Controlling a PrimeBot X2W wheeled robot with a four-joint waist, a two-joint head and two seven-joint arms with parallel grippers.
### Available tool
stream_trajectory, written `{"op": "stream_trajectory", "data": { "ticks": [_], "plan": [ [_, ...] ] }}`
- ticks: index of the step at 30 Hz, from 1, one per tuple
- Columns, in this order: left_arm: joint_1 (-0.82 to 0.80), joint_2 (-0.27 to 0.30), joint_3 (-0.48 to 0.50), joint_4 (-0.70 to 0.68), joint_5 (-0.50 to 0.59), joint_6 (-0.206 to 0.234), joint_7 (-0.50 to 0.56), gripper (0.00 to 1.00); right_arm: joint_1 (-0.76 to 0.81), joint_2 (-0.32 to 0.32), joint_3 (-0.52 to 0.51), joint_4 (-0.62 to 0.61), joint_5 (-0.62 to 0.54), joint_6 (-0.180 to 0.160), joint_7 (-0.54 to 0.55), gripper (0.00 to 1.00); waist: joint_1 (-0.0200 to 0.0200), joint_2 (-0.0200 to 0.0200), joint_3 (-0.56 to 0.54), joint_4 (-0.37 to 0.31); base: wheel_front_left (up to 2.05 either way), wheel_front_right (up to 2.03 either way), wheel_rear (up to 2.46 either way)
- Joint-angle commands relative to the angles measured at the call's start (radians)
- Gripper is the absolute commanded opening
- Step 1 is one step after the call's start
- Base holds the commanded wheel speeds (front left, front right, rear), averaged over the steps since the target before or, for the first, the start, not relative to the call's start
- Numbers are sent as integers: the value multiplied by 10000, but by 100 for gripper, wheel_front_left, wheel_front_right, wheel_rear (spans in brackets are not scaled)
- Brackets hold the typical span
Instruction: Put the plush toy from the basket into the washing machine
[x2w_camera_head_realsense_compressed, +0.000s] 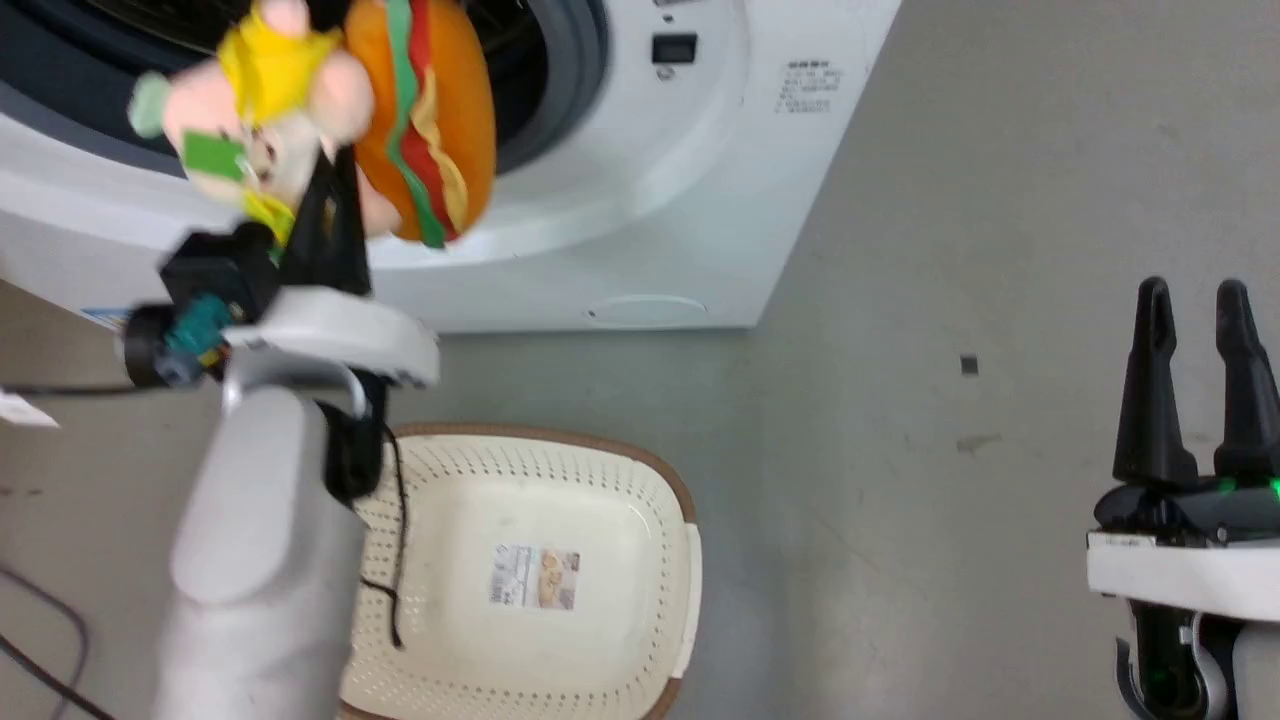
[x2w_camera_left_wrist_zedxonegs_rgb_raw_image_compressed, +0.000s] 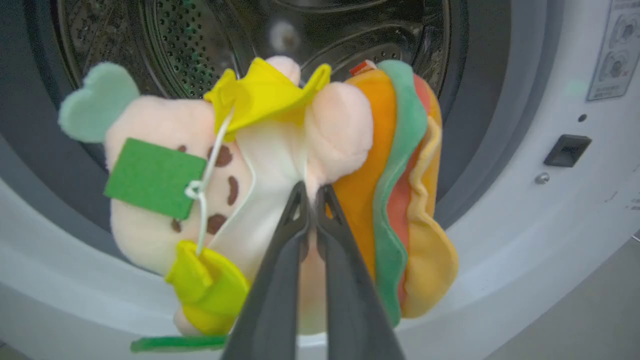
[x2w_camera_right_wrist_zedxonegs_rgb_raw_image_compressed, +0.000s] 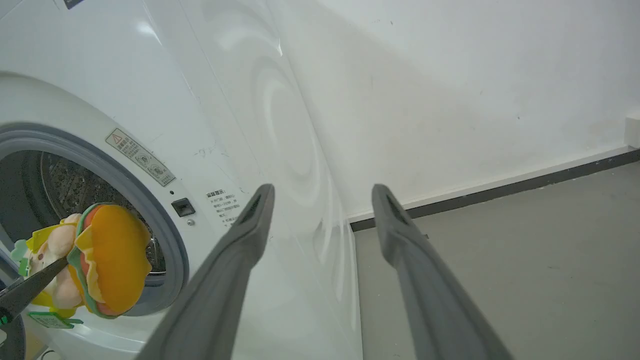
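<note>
The plush toy (x2w_camera_left_wrist_zedxonegs_rgb_raw_image_compressed: 390, 165) looks light, soft and squashy, unlikely to slip or break. A pinch at the seam where the pink figure meets the burger seems a sound hold, though the burger half hangs free and may swing. The left end effector (x2w_camera_left_wrist_zedxonegs_rgb_raw_image_compressed: 311, 194) is closed on that seam, with the toy at its fingertips in the air at the mouth of the washing machine (x2w_camera_head_realsense_compressed: 650, 200), apparently not yet inside the drum (x2w_camera_left_wrist_zedxonegs_rgb_raw_image_compressed: 200, 45). The basket (x2w_camera_head_realsense_compressed: 640, 470) sits on the floor (x2w_camera_head_realsense_compressed: 900, 400) before the machine. The right end effector (x2w_camera_head_realsense_compressed: 1190, 300) is open and holds nothing, well apart.
</note>
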Motion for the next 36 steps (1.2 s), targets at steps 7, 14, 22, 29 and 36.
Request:
{"op": "stream_trajectory", "data": {
  "ticks": [7, 14, 22, 29, 36],
  "plan": [
    [-2529, 836, 766, 1236, 388, -153, -59, 0, -826, -1, -2, -94, 318, -7, -42, 100, 0, -1, 1920, -1139, 0, 0, 0],
    [-4570, 1556, 1154, 2081, 648, -53, -59, 0, -1241, -1, 99, -146, 604, -7, -42, 100, 0, -1, 2848, -1757, 0, 0, 0],
    [-6906, 2355, 1266, 3782, 793, -17, -59, 0, -1630, -1, 101, -181, 865, -7, -42, 100, 0, -1, 3762, -2174, 0, 0, 0],
    [-7756, 2645, 1159, 4640, 1007, 153, -59, 44, -1750, -1, 34, -187, 861, -7, -42, 100, 0, -1, 4049, -2185, 0, 0, 0],
    [-7359, 2559, 1252, 4726, 942, 239, -59, 100, -1741, -1, -103, -77, 740, -7, -42, 100, 0, -1, 3743, -2007, 0, 0, 0]
  ]
}}
